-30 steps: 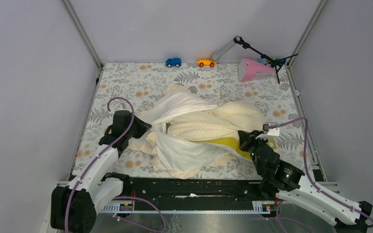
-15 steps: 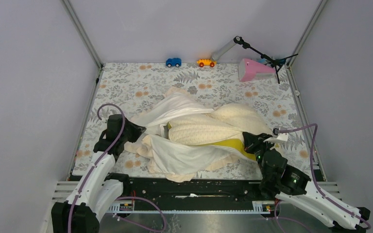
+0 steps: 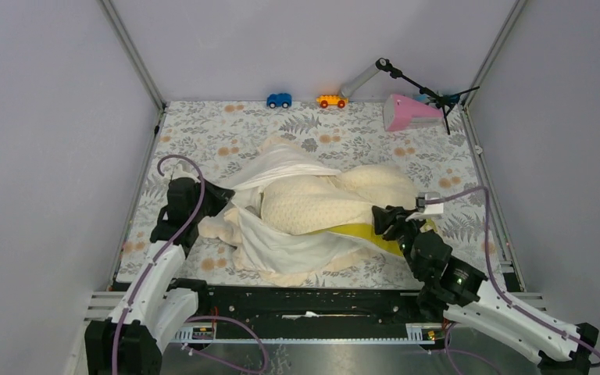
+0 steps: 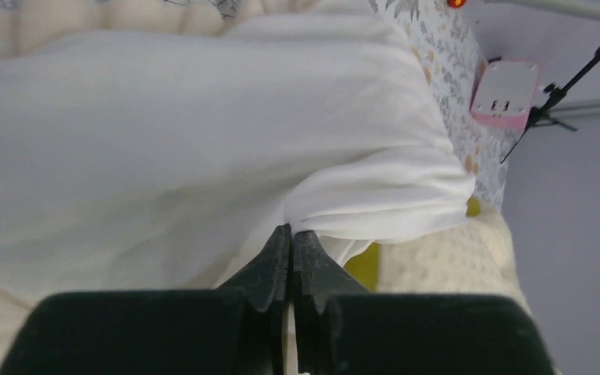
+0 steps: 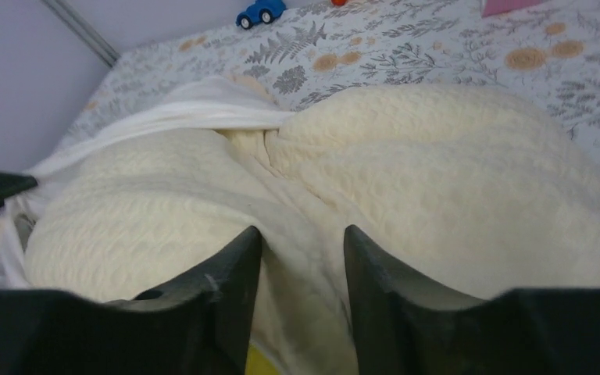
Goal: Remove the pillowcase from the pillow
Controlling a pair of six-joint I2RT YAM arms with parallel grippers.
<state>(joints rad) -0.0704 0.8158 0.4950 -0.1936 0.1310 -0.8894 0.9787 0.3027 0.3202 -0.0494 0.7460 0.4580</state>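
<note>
We start at the left gripper (image 4: 289, 233). Its two black fingers are pressed flat together, and we read a fold of the pillowcase (image 4: 203, 141) pinched at their tips, the smooth white cloth fanning away toward 12 o'clock in the wrist view. Just past the tips, at 4 o'clock, a strip of yellow and the quilted face of the pillow (image 4: 469, 250) show under the cloth's edge. From overhead we place this gripper at the pillow's 9 o'clock end, near the left edge of the table (image 3: 203, 129). The right gripper (image 5: 301, 238) is part closed. Its fingers stand a little apart with a ridge of dimpled quilting loose between them, so we log it as not clamped on the pillow. Overhead it sits at the pillow's 4 o'clock corner, over the yellow-green side. The pillow lies across the middle of the floral table, its upper face mostly bare. The pillowcase is bunched round the 9 o'clock end, with one band running over the 11 o'clock shoulder. A wide sheet of it trails along the 6 to 7 o'clock side, its frilly border flat on the table. Along the 12 o'clock edge stand a blue toy car (image 3: 279, 100) and an orange toy car (image 3: 330, 101). Toward 1 o'clock lies a pink object (image 3: 406, 112) with a black stand (image 3: 426, 92) over it.
</note>
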